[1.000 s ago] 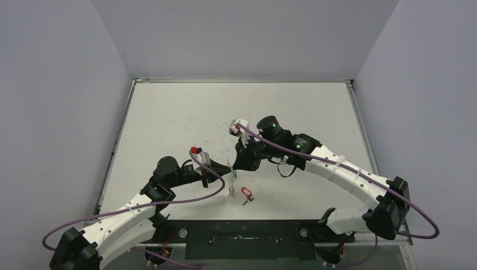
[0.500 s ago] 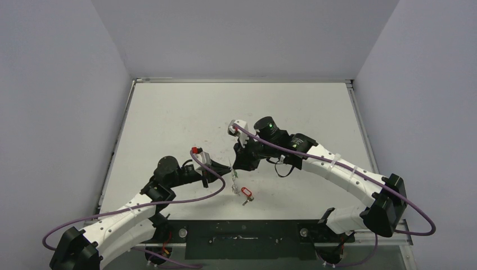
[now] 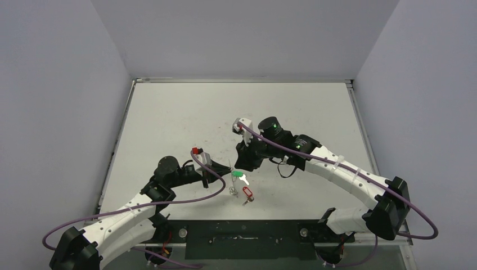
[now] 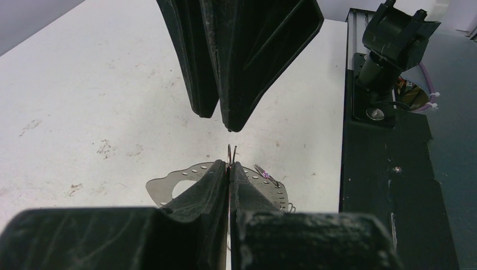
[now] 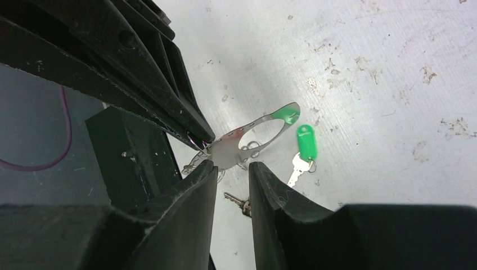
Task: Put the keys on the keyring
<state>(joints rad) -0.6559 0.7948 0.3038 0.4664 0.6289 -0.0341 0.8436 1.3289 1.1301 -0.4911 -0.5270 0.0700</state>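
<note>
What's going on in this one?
The left gripper is pinched shut on the thin keyring, holding it off the table. The right gripper hovers beside it, jaws parted and empty. The green-tagged key shows just beyond; whether it is threaded on, I cannot tell. The red-tagged key lies apart on the table.

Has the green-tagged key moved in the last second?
Yes. The green-tagged key has come out from under the right gripper toward the table's near edge, now just beyond the red-tagged key.
</note>
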